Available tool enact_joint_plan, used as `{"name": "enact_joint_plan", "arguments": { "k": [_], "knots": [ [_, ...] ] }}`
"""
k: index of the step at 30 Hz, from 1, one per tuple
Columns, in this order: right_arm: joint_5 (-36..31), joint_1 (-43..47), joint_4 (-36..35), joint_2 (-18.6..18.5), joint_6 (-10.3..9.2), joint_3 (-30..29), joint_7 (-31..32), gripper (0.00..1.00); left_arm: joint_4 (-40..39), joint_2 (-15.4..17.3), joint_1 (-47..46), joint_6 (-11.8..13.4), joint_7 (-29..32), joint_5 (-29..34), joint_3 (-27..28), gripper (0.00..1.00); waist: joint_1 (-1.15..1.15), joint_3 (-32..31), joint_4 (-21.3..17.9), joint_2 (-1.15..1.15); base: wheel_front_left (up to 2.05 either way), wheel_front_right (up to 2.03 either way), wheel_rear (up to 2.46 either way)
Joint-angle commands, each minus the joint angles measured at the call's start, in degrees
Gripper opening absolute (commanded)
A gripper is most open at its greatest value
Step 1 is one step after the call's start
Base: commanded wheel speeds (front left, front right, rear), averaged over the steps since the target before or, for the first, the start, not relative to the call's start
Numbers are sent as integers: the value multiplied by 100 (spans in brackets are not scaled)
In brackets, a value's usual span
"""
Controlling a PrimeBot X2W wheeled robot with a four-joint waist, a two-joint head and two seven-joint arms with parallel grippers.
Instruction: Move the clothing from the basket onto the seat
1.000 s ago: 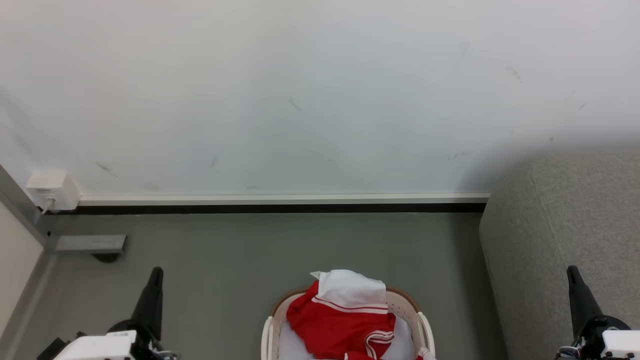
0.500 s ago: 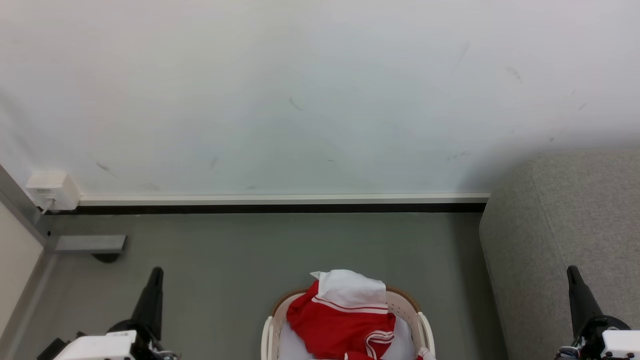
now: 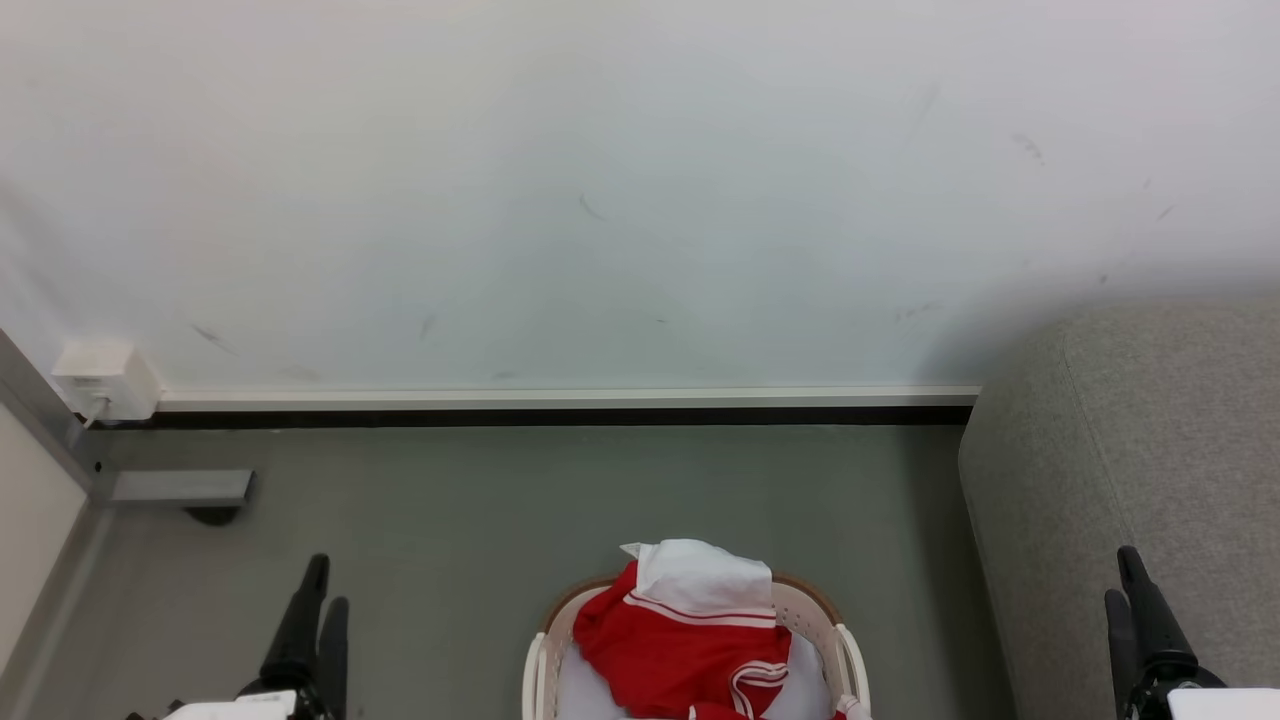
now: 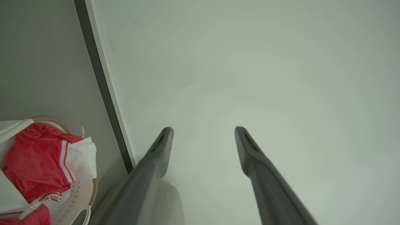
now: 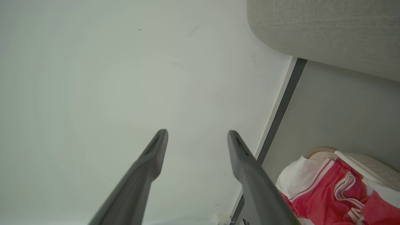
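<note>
Beside one seat [image 3: 1150, 430], one basket [image 3: 852, 665], one clothing piece [image 3: 680, 650]; left claw [image 4: 203, 129], right claw [image 5: 197, 132] spread.

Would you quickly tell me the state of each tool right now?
Left tool: open, holding nothing.
Right tool: open, holding nothing.

Left pincer [image 3: 329, 582] low left, fingers spread apart, pointing up; right pincer [image 3: 1120, 573] low right, same.

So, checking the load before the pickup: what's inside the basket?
A red garment with white panels lies in the basket, its white part draped over the far rim. Whatever lies under it is covered.
</note>
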Motion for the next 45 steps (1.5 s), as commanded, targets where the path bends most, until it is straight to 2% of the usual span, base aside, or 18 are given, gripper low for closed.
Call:
{"name": "enact_joint_plan", "arguments": {
  "k": [1, 10, 25, 36, 45],
  "knots": [
    [-137, -80, -115, -50, -1, 28, -65, 100, -84, 34, -80, -18, -66, 99, -13, 100, 0, 0, 0, 0, 0, 0, 0],
    [-1179, -66, -240, -60, -2, 129, -298, 100, -93, 42, -54, -23, -299, 728, -93, 100, 0, -2, 0, 0, 0, 0, 0],
    [-3711, 9, -538, -124, -3, 334, -663, 100, -349, 55, 37, 0, -662, 2433, -112, 100, 0, -25, -7, 0, 0, 0, 0],
    [-4863, 43, -505, -190, -4, 438, -880, 100, -502, 63, 130, -1, -877, 3849, -172, 100, 0, -43, -26, 0, 0, 0, 0],
    [-5597, 29, -431, -202, -5, 475, -1037, 100, -602, 69, 184, 33, -1045, 4707, -226, 100, 0, -37, -18, 0, 0, 0, 0]
  ]
}}
